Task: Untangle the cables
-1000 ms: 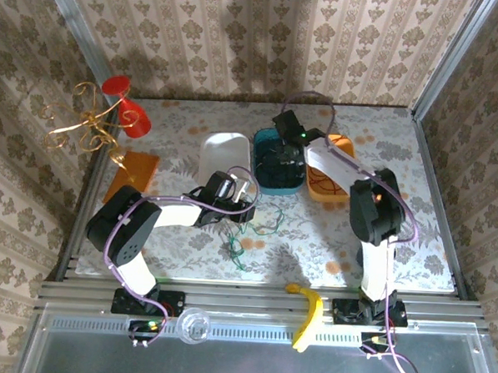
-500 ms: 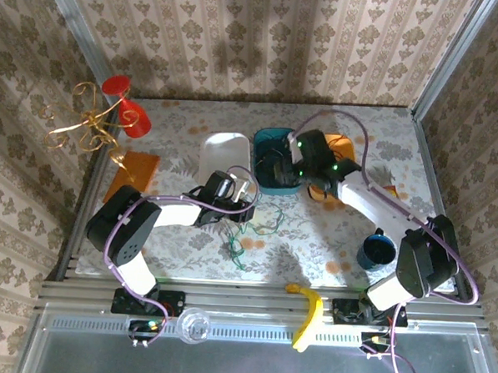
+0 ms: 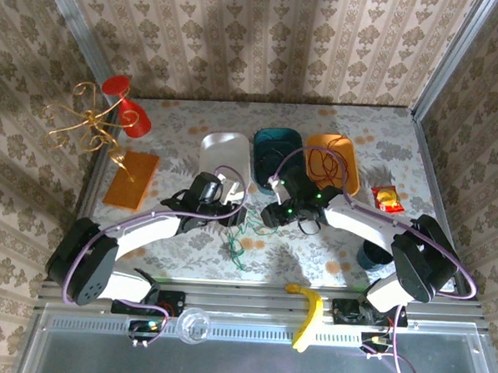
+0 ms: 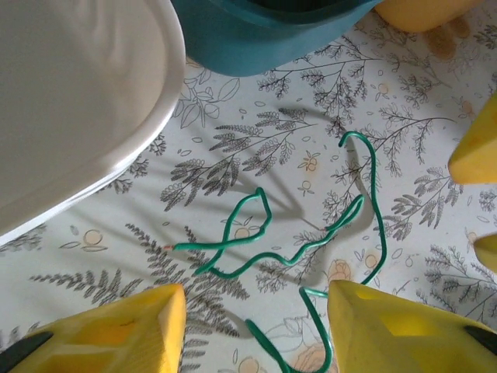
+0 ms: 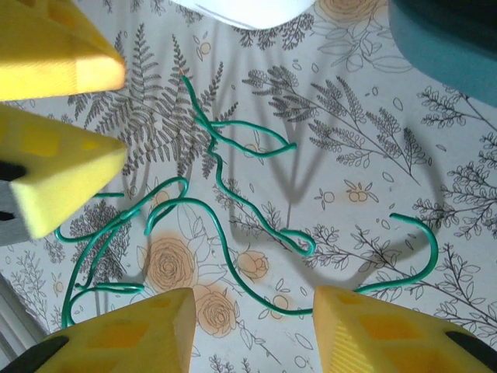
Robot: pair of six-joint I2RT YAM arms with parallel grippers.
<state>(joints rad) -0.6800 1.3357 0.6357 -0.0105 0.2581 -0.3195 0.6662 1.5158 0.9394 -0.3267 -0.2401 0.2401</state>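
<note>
1. The table (image 3: 377,130) wears a pale cloth printed with ferns and roses. Beige damask wallpaper (image 3: 265,37) closes it in on three sides, with metal posts at the corners
2. Across the far half stand a white tray (image 3: 226,139), a teal bin (image 3: 264,137) and an orange bin (image 3: 345,143). Thin reddish loops, the red cable (image 3: 319,163), lie inside the orange bin
3. At far left a gold wire stand (image 3: 89,128) sits by an orange board (image 3: 132,180). A packet (image 3: 387,198) and a dark mug (image 3: 371,253) are at the right, and a banana (image 3: 308,311) lies on the front rail
4. The green cable (image 3: 245,236) lies loose and kinked on the cloth mid-table, in front of the tray and teal bin, between the two grippers
5. From above, both arms reach inward over it, though their fingers are too small there to read
6. The left wrist view shows the left gripper (image 4: 255,299) released, its yellow fingers wide apart above the cloth. A strand runs just beside one finger, and nothing is pinched
7. The right wrist view shows the right gripper (image 5: 252,299) equally spread, a strand crossing the gap between its fingers, ungrasped. The other gripper's fingers show at upper left
</note>
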